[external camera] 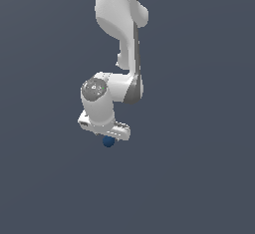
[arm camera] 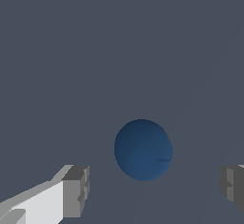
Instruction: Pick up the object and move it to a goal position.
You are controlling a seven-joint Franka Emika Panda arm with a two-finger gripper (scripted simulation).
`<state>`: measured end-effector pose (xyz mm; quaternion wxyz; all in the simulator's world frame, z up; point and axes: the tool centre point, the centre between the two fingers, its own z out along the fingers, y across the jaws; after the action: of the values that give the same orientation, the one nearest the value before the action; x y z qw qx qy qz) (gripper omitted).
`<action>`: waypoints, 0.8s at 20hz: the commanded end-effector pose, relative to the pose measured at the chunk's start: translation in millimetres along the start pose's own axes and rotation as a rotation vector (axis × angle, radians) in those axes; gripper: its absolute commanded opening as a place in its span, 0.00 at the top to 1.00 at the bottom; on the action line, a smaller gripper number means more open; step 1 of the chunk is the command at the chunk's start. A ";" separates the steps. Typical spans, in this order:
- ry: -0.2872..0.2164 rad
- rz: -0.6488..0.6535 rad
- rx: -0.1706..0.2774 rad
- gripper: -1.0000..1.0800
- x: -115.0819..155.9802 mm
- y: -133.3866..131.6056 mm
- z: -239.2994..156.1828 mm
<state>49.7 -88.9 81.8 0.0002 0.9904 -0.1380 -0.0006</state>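
Observation:
The object is a small dark blue ball (external camera: pixel 108 141), smooth and plain, lying on the grey floor. In the exterior view it shows just under the white gripper's body, only its top edge hidden by it. In the wrist view the ball (arm camera: pixel 143 149) lies between the two grey fingertips and a little beyond them. My gripper (arm camera: pixel 155 189) is open, with one fingertip (arm camera: pixel 76 191) and the other (arm camera: pixel 232 186) wide apart and neither touching the ball. The fingers are hidden behind the hand in the exterior view.
The white arm (external camera: pixel 119 39) comes down from the top of the exterior view. A plain dark grey floor (external camera: pixel 199 178) fills both views. No goal marker shows.

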 end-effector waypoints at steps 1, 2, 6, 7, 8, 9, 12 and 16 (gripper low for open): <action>0.000 0.000 0.000 0.04 0.0 0.0 0.0; 0.000 0.000 0.000 0.04 0.0 0.0 0.4; 0.000 0.001 0.000 0.04 0.0 0.2 9.2; 0.000 0.001 0.000 0.04 -0.1 0.0 13.3; 0.000 0.001 0.000 0.04 -0.1 -0.1 18.1; 0.000 0.001 0.000 0.04 -0.2 0.1 23.4; 0.001 0.002 0.000 0.04 -0.5 0.4 39.5; 0.001 0.003 0.000 0.04 0.1 0.4 50.3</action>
<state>48.9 -89.2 34.7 0.0000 0.9902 -0.1395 -0.0009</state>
